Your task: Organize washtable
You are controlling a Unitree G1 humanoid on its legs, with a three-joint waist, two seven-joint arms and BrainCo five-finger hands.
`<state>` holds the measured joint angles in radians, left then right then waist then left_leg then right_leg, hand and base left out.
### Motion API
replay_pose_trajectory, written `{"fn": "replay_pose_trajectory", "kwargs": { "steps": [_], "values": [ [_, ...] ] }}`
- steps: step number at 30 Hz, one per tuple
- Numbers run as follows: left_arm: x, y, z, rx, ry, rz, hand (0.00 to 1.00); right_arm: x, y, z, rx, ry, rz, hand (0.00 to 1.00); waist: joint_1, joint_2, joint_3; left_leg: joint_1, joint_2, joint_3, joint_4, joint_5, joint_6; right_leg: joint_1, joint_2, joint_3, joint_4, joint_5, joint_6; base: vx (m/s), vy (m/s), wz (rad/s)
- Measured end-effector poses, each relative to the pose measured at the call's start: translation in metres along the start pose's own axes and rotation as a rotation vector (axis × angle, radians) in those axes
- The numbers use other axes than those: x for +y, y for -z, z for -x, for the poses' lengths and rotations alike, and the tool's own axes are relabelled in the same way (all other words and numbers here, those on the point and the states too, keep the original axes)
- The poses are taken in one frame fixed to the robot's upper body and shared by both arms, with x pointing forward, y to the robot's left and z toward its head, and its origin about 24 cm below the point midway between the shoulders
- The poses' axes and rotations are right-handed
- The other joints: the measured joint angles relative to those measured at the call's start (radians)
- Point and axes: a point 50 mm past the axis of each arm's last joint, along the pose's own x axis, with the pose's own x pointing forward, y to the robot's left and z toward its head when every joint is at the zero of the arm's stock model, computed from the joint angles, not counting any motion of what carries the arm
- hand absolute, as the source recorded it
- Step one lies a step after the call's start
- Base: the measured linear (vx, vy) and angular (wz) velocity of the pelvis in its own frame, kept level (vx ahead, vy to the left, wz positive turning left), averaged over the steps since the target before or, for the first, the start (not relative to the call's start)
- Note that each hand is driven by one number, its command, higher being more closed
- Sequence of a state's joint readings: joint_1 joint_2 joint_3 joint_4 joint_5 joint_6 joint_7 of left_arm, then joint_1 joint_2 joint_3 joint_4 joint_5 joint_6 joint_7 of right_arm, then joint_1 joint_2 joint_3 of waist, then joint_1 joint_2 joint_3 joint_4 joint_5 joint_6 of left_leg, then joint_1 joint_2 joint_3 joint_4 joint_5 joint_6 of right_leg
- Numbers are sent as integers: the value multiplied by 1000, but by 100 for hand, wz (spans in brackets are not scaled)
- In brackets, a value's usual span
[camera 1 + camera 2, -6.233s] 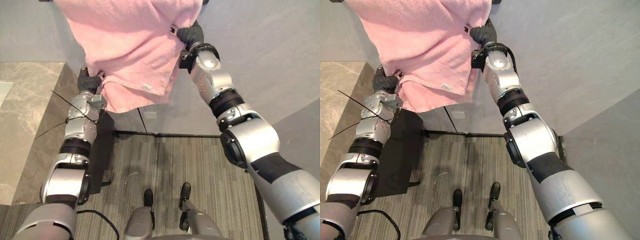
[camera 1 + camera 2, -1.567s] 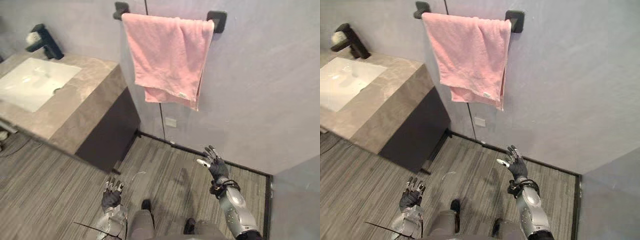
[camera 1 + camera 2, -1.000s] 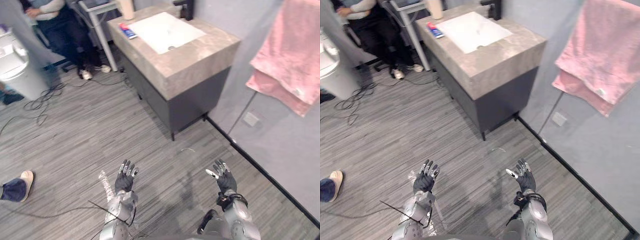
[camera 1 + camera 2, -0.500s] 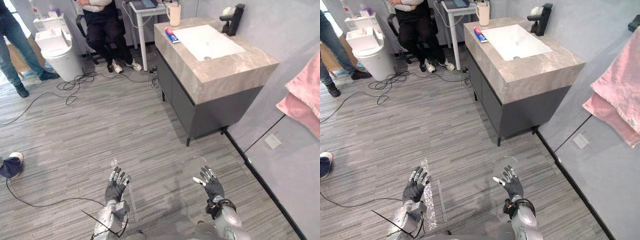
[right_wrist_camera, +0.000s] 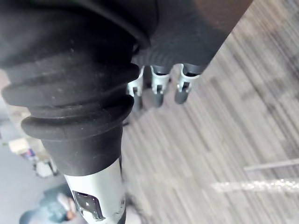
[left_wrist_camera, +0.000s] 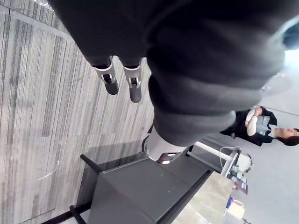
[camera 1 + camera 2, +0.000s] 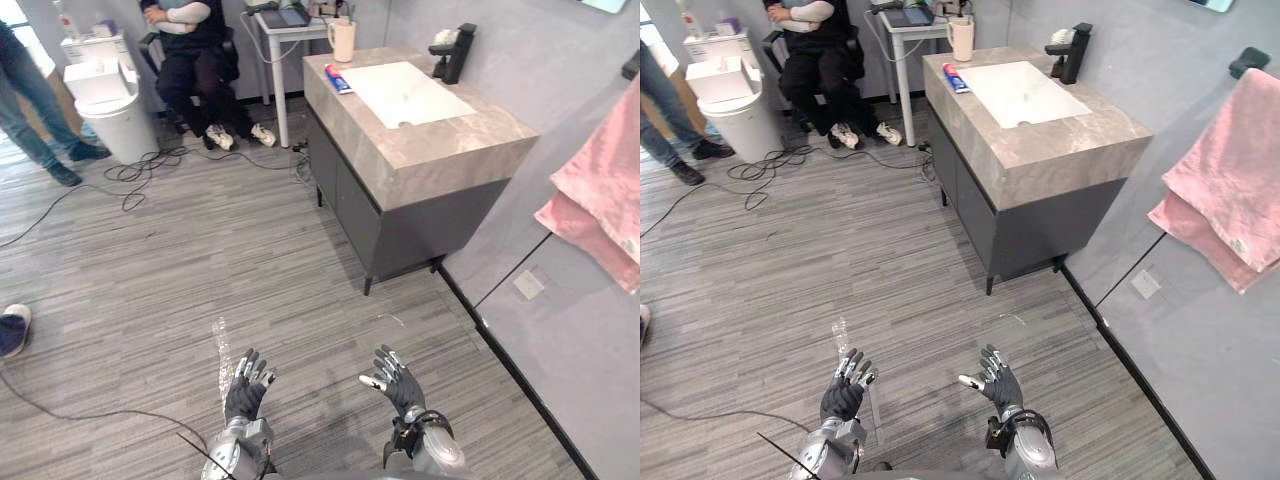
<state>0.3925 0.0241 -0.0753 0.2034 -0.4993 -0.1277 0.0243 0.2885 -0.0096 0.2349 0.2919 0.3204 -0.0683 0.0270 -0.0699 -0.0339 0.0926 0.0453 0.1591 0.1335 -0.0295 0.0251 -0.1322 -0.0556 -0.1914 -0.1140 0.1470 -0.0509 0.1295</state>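
While the left hand [image 7: 245, 385] and right hand [image 7: 400, 380] hover empty, fingers spread, at 6 o'clock, the tube [image 7: 338, 79] lies at 12 on the worktop [image 7: 440, 130], probably light and squashy, best pinched mid-body.

The left hand [image 6: 110, 78] hangs with straight fingers [image 6: 134, 86] over the plank floor [image 6: 42, 102], near a dark cabinet [image 6: 140, 186]; a person [image 6: 259, 123] sits beyond.

A seated person [image 7: 190, 45], cables [image 7: 135, 175], and possibly a white bin [image 7: 100, 95].
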Motion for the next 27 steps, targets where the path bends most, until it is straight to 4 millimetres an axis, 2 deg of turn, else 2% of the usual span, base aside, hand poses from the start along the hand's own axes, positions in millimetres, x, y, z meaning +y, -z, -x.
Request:
{"fn": "replay_pose_trajectory", "kwargs": {
  "steps": [4,5,6,8,9,10,11,12,13,14,15,16,17,18,20,21,22,23,24,25,26,27],
  "values": [
    [5,3,4,13,-20,-6,0,-1,5,1,21,5,0,0,6,-9,-4,-18,-17,-21,7,4,2,-2,-20,-23,12,-11,14,-42,18,19],
    [6,3,5,14,-25,-6,0,-1,6,0,27,4,8,0,11,-14,-2,-28,-25,-24,19,-6,13,-5,-29,-23,23,-27,20,-23,27,25],
    [7,3,5,14,-32,-8,0,0,8,-1,35,1,14,0,19,-23,-1,-43,-32,-24,44,-26,18,-11,-38,-22,38,-42,19,-19,50,31],
    [8,-1,4,4,-44,-9,0,1,8,-2,37,-3,20,0,32,-60,15,-106,-54,-17,204,-94,48,-16,-75,-35,82,-69,4,-10,87,45],
    [7,-3,4,-6,-42,-8,0,-1,7,-1,36,0,30,0,27,-47,19,-156,-60,19,351,-171,74,2,-95,-69,125,-78,-15,26,139,52],
    [8,-6,4,-19,-46,-9,0,-1,9,0,42,-1,41,0,33,-44,32,-169,-47,7,393,-229,71,-24,-102,-67,236,-83,-33,-15,187,48],
    [13,-8,4,-26,-74,-7,0,2,8,-2,44,-13,56,0,34,-46,36,-150,-48,-2,391,-244,77,-102,-119,-45,412,-38,-96,12,150,29],
    [15,-10,4,-31,-84,-16,0,5,9,-2,46,-19,55,0,30,-35,44,-136,-44,-12,373,-244,78,-136,-116,-40,474,-9,-142,17,135,35],
    [21,-16,4,-44,-86,-51,0,13,12,-2,55,-45,52,0,32,-49,43,-93,-35,-24,293,-242,81,-186,-76,-41,510,-58,-141,111,83,25],
    [24,-18,4,-45,-89,-65,0,18,12,-3,53,-58,45,0,31,-61,39,-72,-40,-24,242,-242,82,-201,-65,-48,477,-76,-143,251,94,20],
    [22,-22,2,-60,-79,-74,0,21,8,-4,30,-68,34,0,16,-75,45,-76,-53,-6,294,-268,115,-237,-38,-75,400,-105,-125,267,26,-2],
    [18,-21,0,-62,-73,-62,0,20,-1,-9,-4,-80,49,0,13,-51,58,-72,-25,2,291,-254,97,-262,-13,-81,374,-108,-120,270,3,-24],
    [16,-19,-4,-46,-68,-67,0,19,-3,-13,7,-82,58,0,15,-56,71,-55,-30,24,302,-267,105,-283,15,-83,260,-89,-104,219,-55,-20],
    [9,-18,-6,-44,-44,-82,0,14,-3,-12,9,-66,62,0,-3,-58,71,-33,-35,30,283,-276,100,-282,24,-107,124,-40,-80,225,-43,-7],
    [0,-16,-8,-34,-5,-105,0,5,-6,-12,0,-39,65,0,-24,-68,71,24,-58,31,236,-286,83,-294,13,-113,58,-12,-65,315,-116,20],
    [-6,-12,-7,-22,25,-128,0,1,-9,-12,-13,-26,69,0,-40,-64,66,60,-61,25,222,-305,67,-299,18,-102,96,40,-90,369,-163,15],
    [-12,-9,-7,-15,47,-137,0,-3,-10,-11,-16,-16,70,0,-48,-56,56,74,-50,19,214,-317,67,-306,28,-106,123,56,-102,528,-232,-2],
    [-22,0,-3,20,117,-152,0,-10,-12,-6,-24,-2,61,0,-56,2,18,101,6,25,198,-347,66,-316,89,-117,168,60,-124,504,-188,-16],
    [-25,5,0,34,139,-159,0,-10,-13,-3,-31,-3,41,0,-57,30,2,105,29,25,238,-348,55,-314,115,-130,172,55,-132,754,-261,-45],
    [-32,8,1,44,180,-176,0,-11,-16,-2,-45,-9,-7,0,-68,51,4,7,104,22,527,-329,32,-287,171,-132,189,25,-176,463,-140,-45],
    [-32,9,1,44,181,-172,0,-10,-18,-4,-52,-16,-10,0,-68,55,4,-16,120,14,592,-311,31,-275,183,-129,187,24,-179,619,-162,-83],
    [-33,10,2,51,189,-164,0,-8,-25,-4,-85,-32,-36,0,-60,73,4,-91,168,-22,826,-198,31,-226,230,-103,177,12,-209,513,-70,-100]
  ]
}}
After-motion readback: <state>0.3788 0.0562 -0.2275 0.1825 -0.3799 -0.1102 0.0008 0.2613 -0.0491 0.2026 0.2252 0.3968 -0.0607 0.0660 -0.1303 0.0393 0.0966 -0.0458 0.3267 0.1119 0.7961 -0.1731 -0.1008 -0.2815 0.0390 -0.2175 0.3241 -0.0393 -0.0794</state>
